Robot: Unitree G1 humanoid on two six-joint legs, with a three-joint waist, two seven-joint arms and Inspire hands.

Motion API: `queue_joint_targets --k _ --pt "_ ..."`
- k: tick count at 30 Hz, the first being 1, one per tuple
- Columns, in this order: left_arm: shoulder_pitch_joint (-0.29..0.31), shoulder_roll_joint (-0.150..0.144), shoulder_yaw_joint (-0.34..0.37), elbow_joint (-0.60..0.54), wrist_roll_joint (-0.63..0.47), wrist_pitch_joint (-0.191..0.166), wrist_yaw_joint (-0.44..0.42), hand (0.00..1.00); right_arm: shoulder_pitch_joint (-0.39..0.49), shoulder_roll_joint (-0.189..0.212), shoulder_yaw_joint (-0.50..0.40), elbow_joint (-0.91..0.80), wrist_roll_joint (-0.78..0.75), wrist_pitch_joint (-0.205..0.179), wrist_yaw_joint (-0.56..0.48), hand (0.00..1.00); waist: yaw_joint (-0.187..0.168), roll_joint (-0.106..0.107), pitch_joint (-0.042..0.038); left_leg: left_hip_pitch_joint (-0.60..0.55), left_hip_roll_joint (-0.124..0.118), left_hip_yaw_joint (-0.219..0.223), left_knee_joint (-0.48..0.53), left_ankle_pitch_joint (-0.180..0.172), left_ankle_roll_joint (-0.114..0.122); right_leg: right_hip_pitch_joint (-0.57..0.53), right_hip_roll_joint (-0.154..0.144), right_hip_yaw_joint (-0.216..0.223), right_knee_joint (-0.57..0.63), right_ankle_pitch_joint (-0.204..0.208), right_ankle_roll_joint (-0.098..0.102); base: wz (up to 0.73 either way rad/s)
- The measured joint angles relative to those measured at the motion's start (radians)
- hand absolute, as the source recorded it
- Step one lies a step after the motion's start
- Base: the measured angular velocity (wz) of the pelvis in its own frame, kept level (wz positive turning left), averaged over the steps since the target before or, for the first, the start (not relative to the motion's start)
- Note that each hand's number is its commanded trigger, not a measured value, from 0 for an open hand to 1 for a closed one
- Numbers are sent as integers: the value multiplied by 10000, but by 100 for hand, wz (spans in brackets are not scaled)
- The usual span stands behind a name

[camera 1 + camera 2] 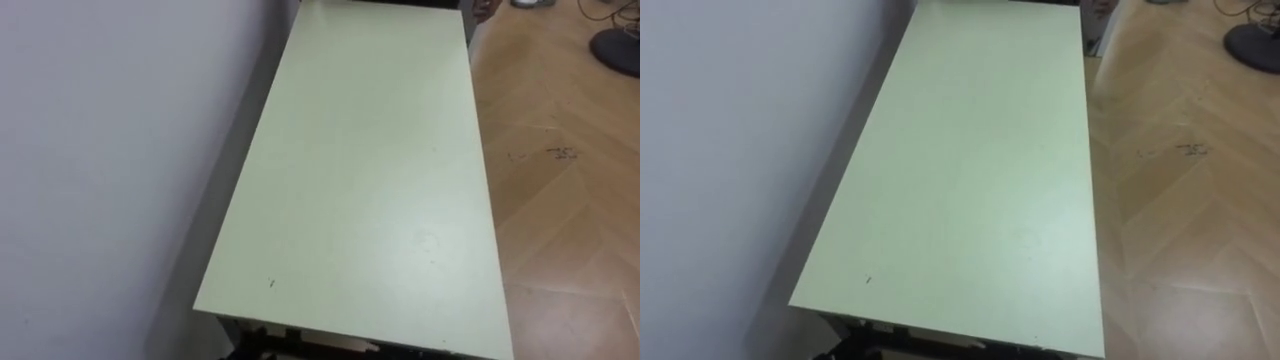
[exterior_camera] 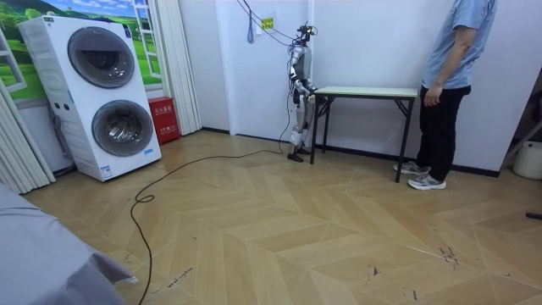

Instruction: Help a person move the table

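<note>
Table end sits at the robot's right hand (grip too small to tell), along the wall.

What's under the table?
In the room view, black legs and bare wooden floor show beneath the table. From the eye views its pale top covers whatever lies underneath.

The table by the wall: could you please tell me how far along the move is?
Done: the robot stands at one short end of the table and a person at the other. In hand: nothing confirmed; the robot's right hand is by the table's edge, grip unclear, the person's arm hangs down. Left: lifting and carrying; the table stands on the floor beside the wall.
</note>
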Motion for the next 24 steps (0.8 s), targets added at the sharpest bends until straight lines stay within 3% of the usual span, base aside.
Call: queue_joint_targets --k 7,11,16,19,24 --pt "79 -70 316 1350 447 -157 1725 0 70 305 -201 1930 -493 -89 -1600 0 -4 -59 -55 367 -13 -31 -205 -1 -3 359 22 8 -179 1 3 0" --pt "-99 -559 622 2404 424 -457 2843 0 -76 803 -789 3395 -596 -99 -2872 0 12 -85 -21 533 -13 -8 -319 3 -18 466 42 33 -200 1 3 -4" --pt "-261 -1019 1476 3169 536 -607 3695 0 -270 1389 -1756 4667 -522 -201 -4047 0 -48 -58 -61 799 13 47 -446 -17 -57 710 82 22 -346 1 2 -3" --pt "-422 -1187 1694 3577 801 -582 4022 0 -365 1518 -2155 5243 -384 -193 -4641 0 -53 -41 -66 918 14 53 -534 -24 -65 778 97 63 -364 0 3 -1" --pt "-708 -1473 2368 4095 2068 -207 4424 0 -561 1651 -2464 5835 -397 -187 -5308 0 -53 -38 -77 1033 10 89 -691 -23 -64 776 122 238 -392 1 3 -7"
